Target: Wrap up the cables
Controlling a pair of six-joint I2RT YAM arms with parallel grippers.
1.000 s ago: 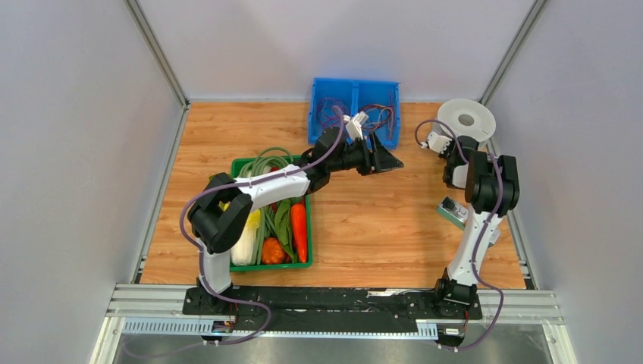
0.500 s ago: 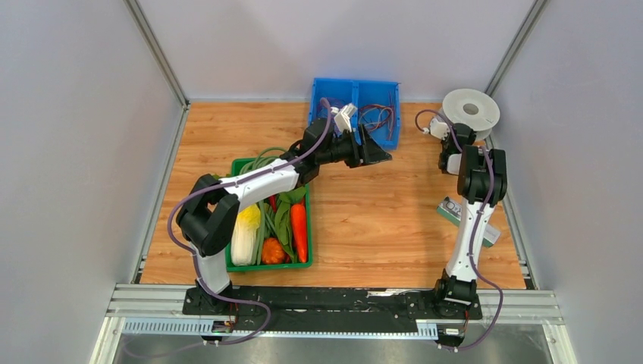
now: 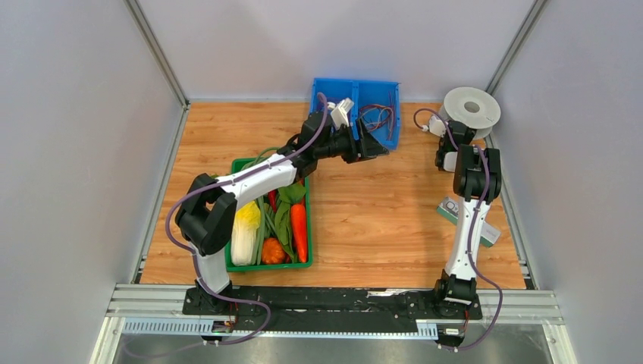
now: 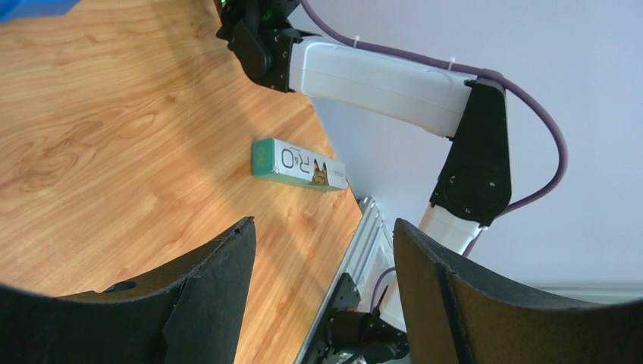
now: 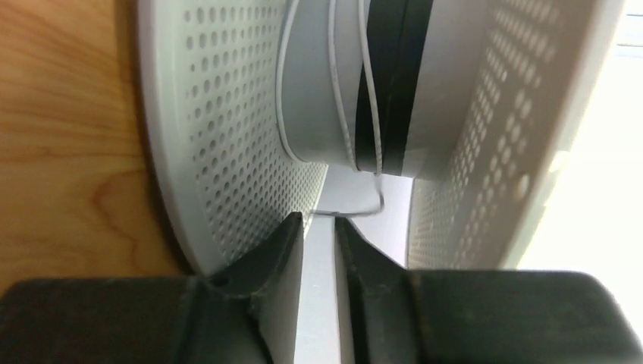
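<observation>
Where the tabletop's far right corner lies, the white wire sits wound round the hub of the pale-grey spool, with one loose loop sagging between the perforated flanges. The right gripper reaches into that slot with its fingers drawn nearly together. The loop crosses just at their tips, and I cannot tell whether they pinch it. The left gripper hangs spread wide and empty by the blue bin at the far edge. A teal box lies by the right edge.

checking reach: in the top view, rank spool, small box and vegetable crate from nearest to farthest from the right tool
1. spool, far right corner, at the right tool
2. small box, right edge, under the arm
3. vegetable crate, left side
</observation>
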